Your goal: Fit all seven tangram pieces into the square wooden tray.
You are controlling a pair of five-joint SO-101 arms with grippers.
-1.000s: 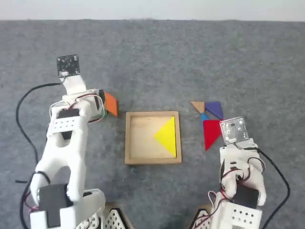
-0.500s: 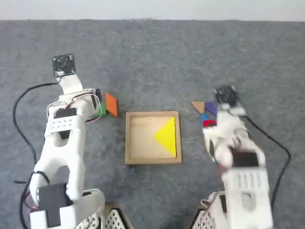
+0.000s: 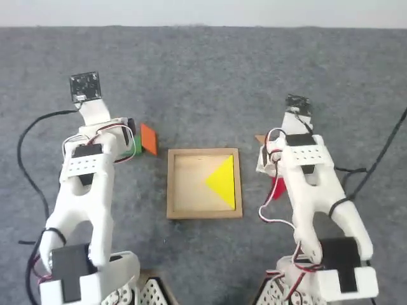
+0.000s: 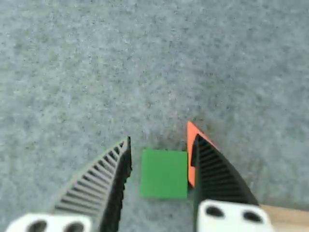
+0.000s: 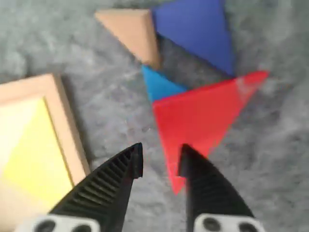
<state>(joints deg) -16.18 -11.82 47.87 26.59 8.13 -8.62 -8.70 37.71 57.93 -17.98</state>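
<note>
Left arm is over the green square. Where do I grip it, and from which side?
Come straight down: the green square lies flat under the open left pincer. Pinch its two opposite side edges, though the orange piece crowds one edge, so seating that finger may be tight.

Overhead; close wrist views; shared tray (image 3: 171, 184)

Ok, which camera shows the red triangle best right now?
The right wrist view: the red triangle lies almost whole, by the right hand. In the high view the arm covers all but a sliver. The left wrist view faces the green square.
</note>
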